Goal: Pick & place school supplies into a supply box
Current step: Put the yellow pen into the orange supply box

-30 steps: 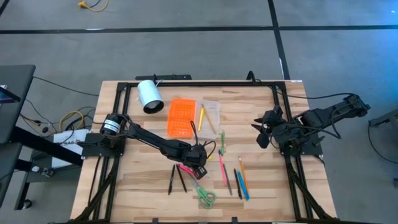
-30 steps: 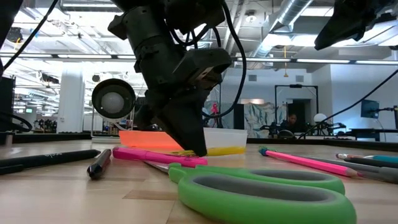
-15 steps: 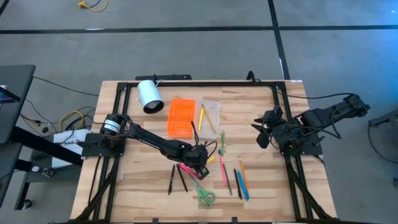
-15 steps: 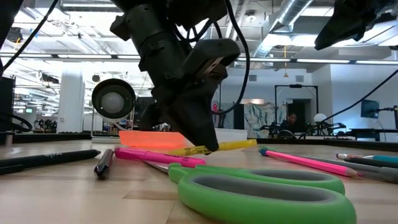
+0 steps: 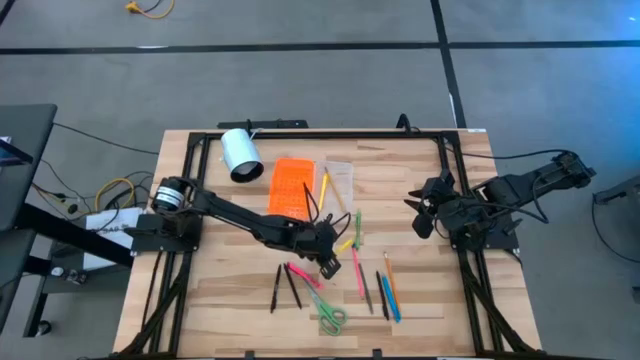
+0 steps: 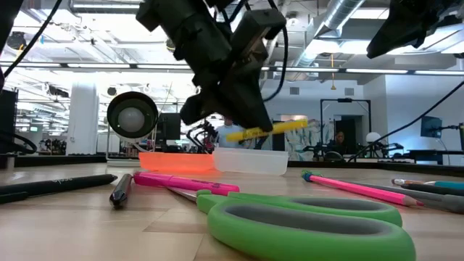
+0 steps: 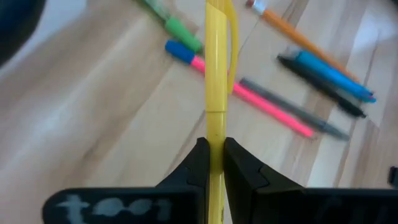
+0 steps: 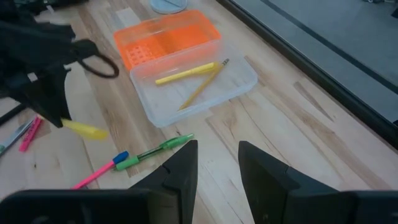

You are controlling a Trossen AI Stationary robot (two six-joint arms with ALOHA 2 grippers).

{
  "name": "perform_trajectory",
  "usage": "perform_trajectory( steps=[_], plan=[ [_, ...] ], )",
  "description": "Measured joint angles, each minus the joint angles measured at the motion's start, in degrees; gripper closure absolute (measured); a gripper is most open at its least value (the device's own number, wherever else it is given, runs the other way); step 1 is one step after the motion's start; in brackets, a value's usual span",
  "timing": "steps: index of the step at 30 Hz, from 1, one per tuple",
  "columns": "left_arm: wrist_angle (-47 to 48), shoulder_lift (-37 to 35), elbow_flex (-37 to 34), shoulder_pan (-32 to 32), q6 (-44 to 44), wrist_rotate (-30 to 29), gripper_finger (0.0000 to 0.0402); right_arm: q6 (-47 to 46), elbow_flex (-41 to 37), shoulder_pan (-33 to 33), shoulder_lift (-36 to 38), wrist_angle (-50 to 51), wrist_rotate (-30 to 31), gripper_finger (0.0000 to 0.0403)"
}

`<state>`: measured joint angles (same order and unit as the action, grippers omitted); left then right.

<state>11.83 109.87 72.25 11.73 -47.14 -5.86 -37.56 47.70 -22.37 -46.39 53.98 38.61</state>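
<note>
The left tool (image 6: 243, 123) gripped a yellow pen (image 6: 267, 130) (clear of the desk (image 5: 420, 300)); the right tool (image 5: 420, 208) waited open.

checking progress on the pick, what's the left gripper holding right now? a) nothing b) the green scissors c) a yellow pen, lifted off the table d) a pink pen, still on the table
c: the left gripper is shut on a yellow pen, which the low view shows in the air, above the clear tray.
</note>
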Motion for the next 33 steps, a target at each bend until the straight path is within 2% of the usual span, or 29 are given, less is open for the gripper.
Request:
perform_trajectory(
  steps=[15, 33],
  plan=[
    [0.24, -2.04, 0.02, -4.61, 1.41, -3.82, 0.0391, -0.01, -0.02, 0.00, 0.00, -0.01, 0.02, 0.0292],
    [0.46, -2.04, 0.02, -17.66, 4.98, -4.61, 0.0391, -1.58, -0.01, 0.00, -0.11, -0.02, -0.02, 0.0292]
  ],
)
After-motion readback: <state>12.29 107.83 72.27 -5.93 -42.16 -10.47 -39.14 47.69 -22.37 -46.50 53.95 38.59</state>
